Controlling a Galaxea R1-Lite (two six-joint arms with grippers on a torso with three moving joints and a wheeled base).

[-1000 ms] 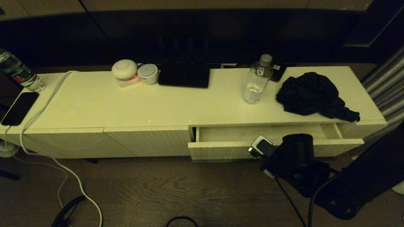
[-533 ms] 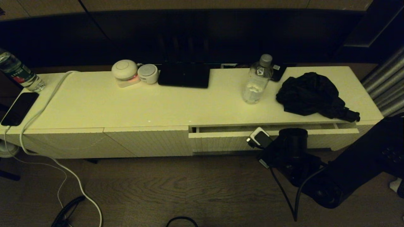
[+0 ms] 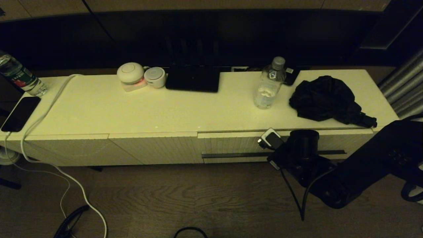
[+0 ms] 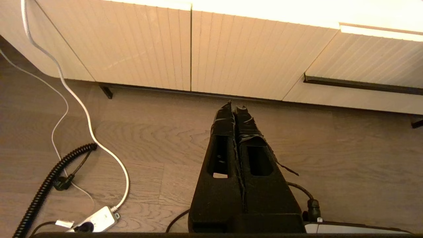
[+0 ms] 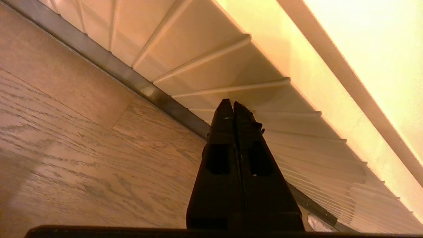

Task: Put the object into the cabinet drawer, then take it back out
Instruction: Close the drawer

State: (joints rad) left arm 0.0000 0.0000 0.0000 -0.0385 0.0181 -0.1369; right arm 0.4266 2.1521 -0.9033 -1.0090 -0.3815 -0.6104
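With the cabinet drawer [image 3: 231, 143] still slightly open in the front of the cabinet [image 3: 132, 109], right of centre in the head view, the right hand [image 5: 233, 107] holds its 2 fingers pressed together on nothing. Its tips are up against the ribbed drawer front, just above the long dark handle slot [image 3: 231, 155]. The left hand [image 4: 234, 110] is parked low over the wooden floor [image 3: 165, 198] in front of the handleless panels, its fingers likewise closed and empty. Neither hand carries an object, and the nearly shut drawer hides whatever may lie inside.

By the look of it, the drawer must be pushed fully shut next, and that is where trouble could start. The fine ribs give the tips little to bear on, so a slanted approach could skid sideways and miss the slot. The right wrist sits tight under the front lip of the glossy surface, and a lift while pushing could knock that edge.

At the right of the frame, a black crumpled bundle [image 3: 325, 97] lies at the surface's front edge, directly above the drawer's far end. A jolt could drag it down into the opening. The clear water bottle [image 3: 268, 86] stands farther back, yet a hard push on the cabinet might rock it.
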